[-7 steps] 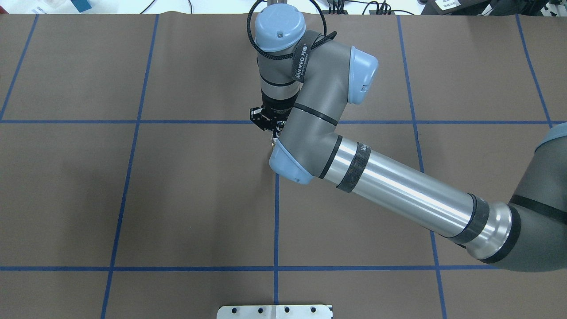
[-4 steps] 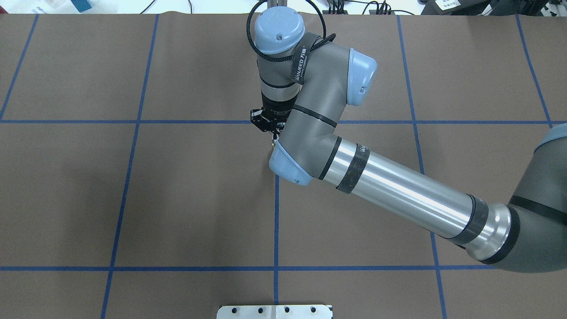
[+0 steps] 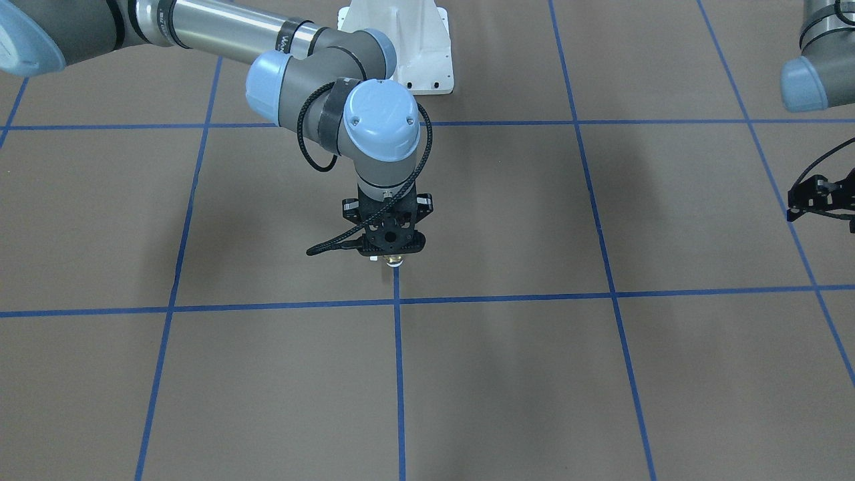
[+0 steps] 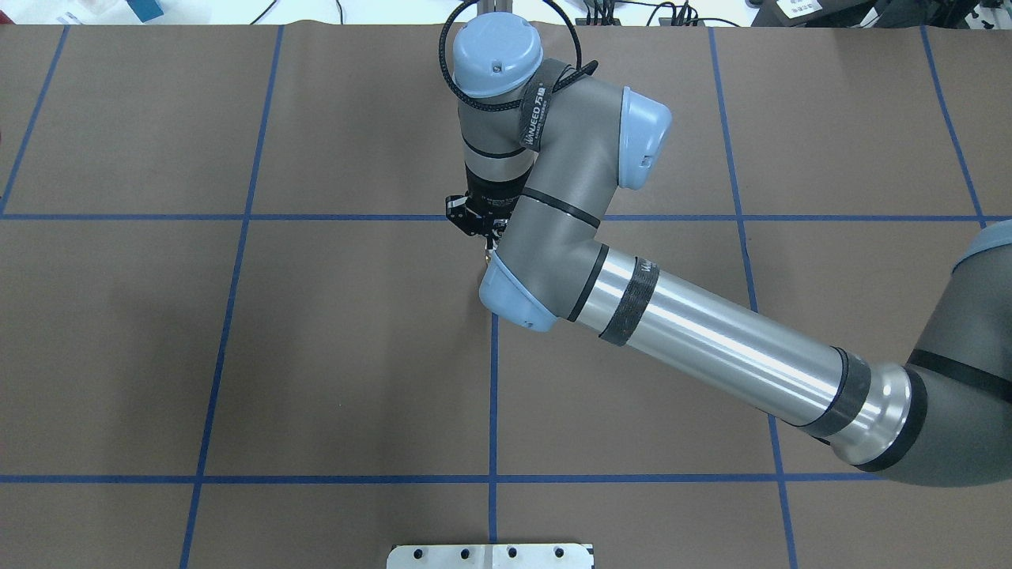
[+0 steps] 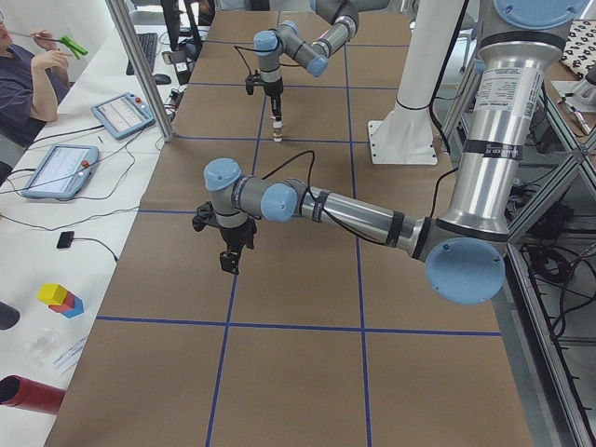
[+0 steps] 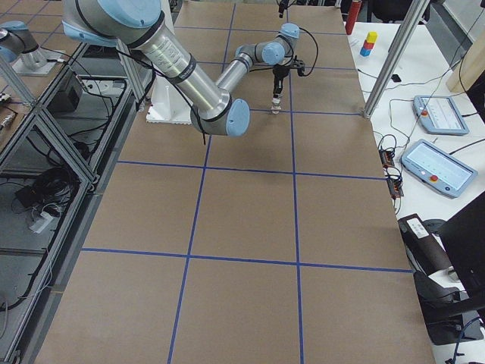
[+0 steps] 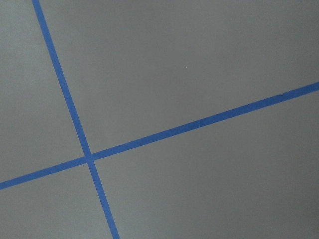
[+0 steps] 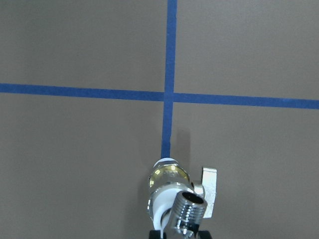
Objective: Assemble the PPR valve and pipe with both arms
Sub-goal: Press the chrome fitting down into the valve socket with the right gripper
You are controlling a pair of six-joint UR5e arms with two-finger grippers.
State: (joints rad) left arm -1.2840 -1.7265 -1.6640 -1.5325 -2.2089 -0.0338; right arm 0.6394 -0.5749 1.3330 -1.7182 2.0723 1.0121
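My right gripper points straight down near the table's middle and is shut on the PPR valve. The valve has a brass middle, a white end and a small side handle. The silver threaded pipe sits right against the valve, its open end towards the wrist camera. The valve's lower tip hangs just above a blue tape line. The overhead view hides the fingertips under the right arm. My left gripper is far off at the table's end, empty. It is open.
The brown table cover carries a grid of blue tape lines. The white bolted pedestal stands at the robot's edge. A side bench holds tablets, cables, coloured blocks and a red cylinder. A seated person is there.
The right arm's wrist has hardly moved in the overhead view. Its grip looks unchanged.
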